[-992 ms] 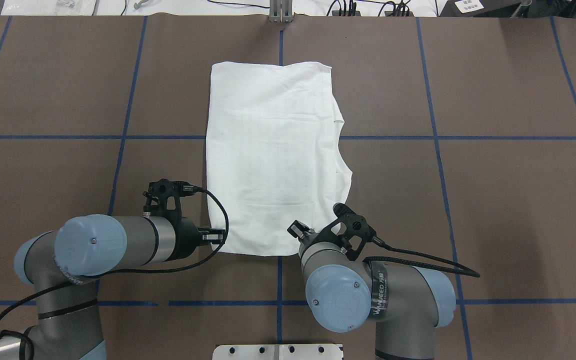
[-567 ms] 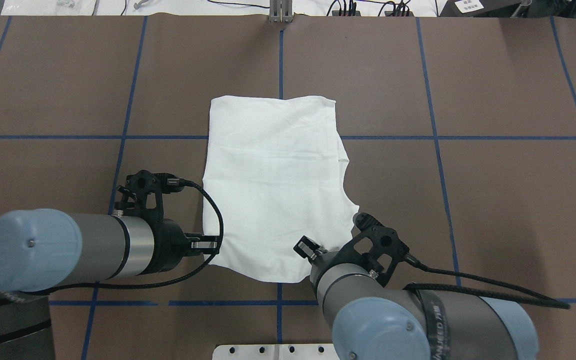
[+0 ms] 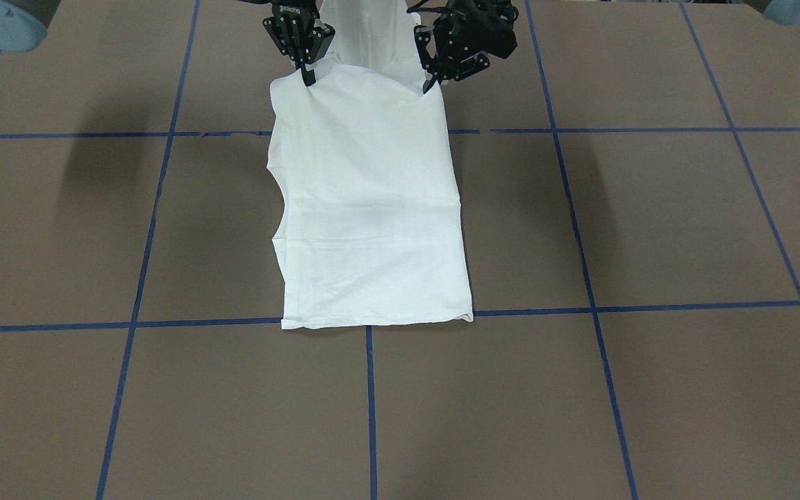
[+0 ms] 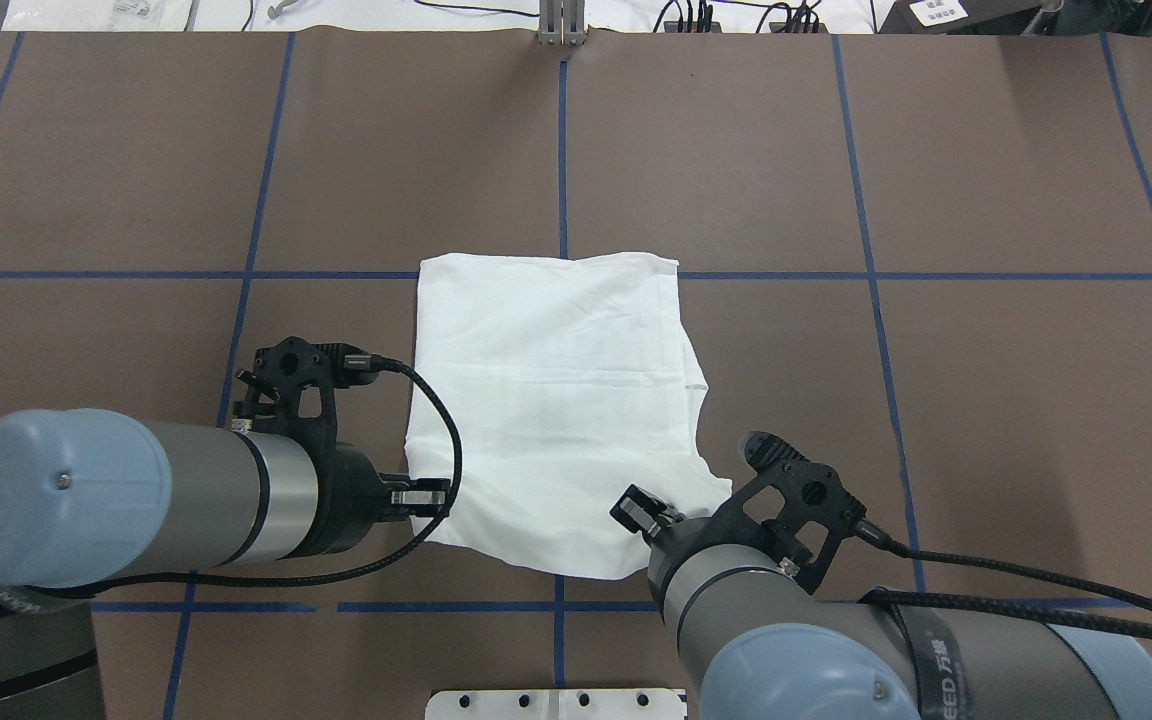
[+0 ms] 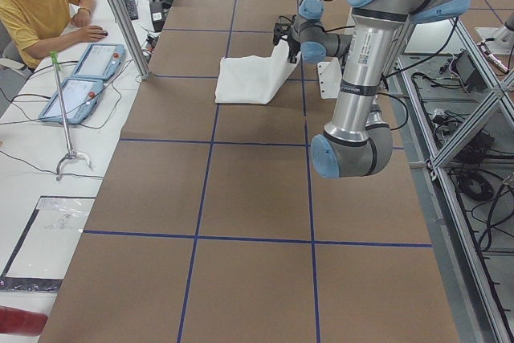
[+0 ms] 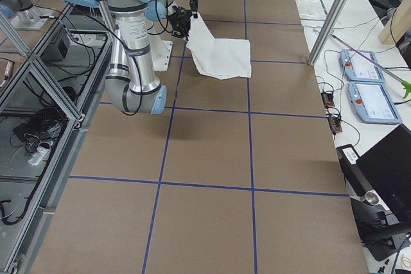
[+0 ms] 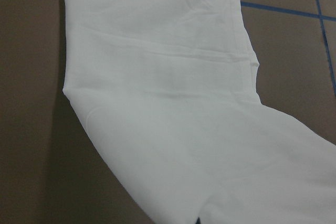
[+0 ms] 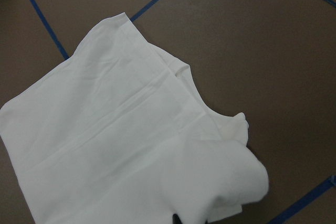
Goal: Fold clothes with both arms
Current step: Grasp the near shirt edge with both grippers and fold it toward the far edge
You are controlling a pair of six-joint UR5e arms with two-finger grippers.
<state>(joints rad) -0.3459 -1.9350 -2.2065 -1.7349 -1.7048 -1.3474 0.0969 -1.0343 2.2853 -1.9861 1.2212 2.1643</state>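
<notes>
Two grippers each pinch a near corner of the white T-shirt. The left gripper, on the front view's right, has its fingers pressed together on the cloth corner. The right gripper, on that view's left, is clamped the same way on the other corner. Both corners are raised off the table, and the cloth slopes from the fingers down to the surface; both side views show this ramp. The far part of the shirt lies flat, with its far hem along the crosswise blue tape line. The shirt is folded into a rough rectangle and sits about centred on the table, close to the robot. A layered edge bulges out on the robot's right side.

From overhead the left arm comes in low from the left, with a black cable looping over the wrist next to the shirt edge. The right arm comes in from the lower right, and its finger tip shows just left of its wrist in that view.

Both wrist cameras are mostly filled with white cloth running to the bottom edge, with only a dark sliver of finger showing there.

A white metal plate sits at the near table edge between the arm bases. A person in a yellow shirt sits at a side bench, where two grey pendants lie
</notes>
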